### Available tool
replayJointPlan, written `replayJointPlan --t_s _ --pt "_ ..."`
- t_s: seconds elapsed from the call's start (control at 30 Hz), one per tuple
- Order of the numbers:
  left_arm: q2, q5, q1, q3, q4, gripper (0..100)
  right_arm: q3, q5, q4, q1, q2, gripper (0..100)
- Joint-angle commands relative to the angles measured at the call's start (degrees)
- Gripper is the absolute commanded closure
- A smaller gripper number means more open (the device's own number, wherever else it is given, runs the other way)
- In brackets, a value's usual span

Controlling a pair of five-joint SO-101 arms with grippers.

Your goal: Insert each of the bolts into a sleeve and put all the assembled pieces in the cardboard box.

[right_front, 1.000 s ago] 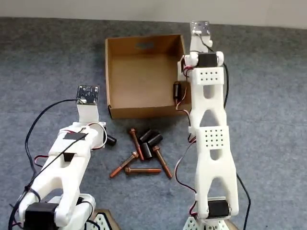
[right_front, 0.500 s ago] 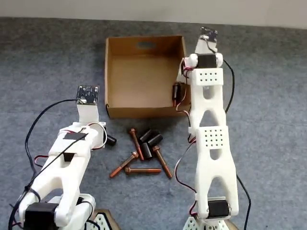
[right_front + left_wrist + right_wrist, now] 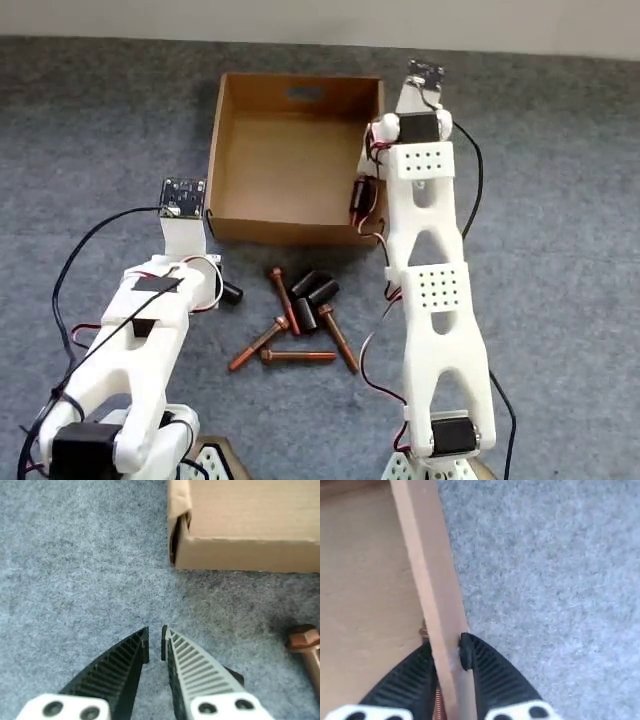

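The open cardboard box (image 3: 213, 150) stands at the back of the grey carpet. My right gripper (image 3: 447, 655) is shut on the box's right wall (image 3: 427, 580), one finger inside and one outside. A bit of copper bolt (image 3: 423, 629) shows inside the box against that wall. Several copper bolts (image 3: 300, 355) and black sleeves (image 3: 312, 295) lie loose in front of the box. My left gripper (image 3: 155, 642) hovers part open and empty over the carpet, just before the box's front left corner (image 3: 180, 540). One bolt head (image 3: 306, 645) lies off to its side.
The right arm (image 3: 430, 260) stretches along the right side of the pile up to the box. A black cylinder (image 3: 231, 293) lies beside the left arm. Bare carpet (image 3: 100, 120) spreads to the left and right of the box.
The right arm has swung left with the box wall in its gripper, and the box has slid a little to the left. The left arm and the loose parts have not moved.
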Motion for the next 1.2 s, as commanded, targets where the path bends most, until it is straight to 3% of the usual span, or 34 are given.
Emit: replayJointPlan --t_s 0.0,0.4,0.67,1.0,1.17 --pt "0.13 -0.44 1.10 -1.01 -0.97 93 -5.41 -0.70 -1.98 -2.33 -0.75 99.2" --pt "0.13 -0.44 1.01 -1.01 -0.97 93 -5.32 -0.44 -4.26 -4.70 -0.92 98.8" --pt "0.13 -0.44 1.01 -1.01 -0.97 93 -5.76 -0.35 -2.95 -4.26 -1.63 82.5" --pt "0.13 -0.44 1.01 -1.01 -0.97 93 -5.76 -0.26 -2.59 -3.12 -12.26 83.1" --pt "0.13 -0.44 1.01 -1.01 -0.97 93 -5.58 7.30 -1.27 -5.14 -16.92 99.5"
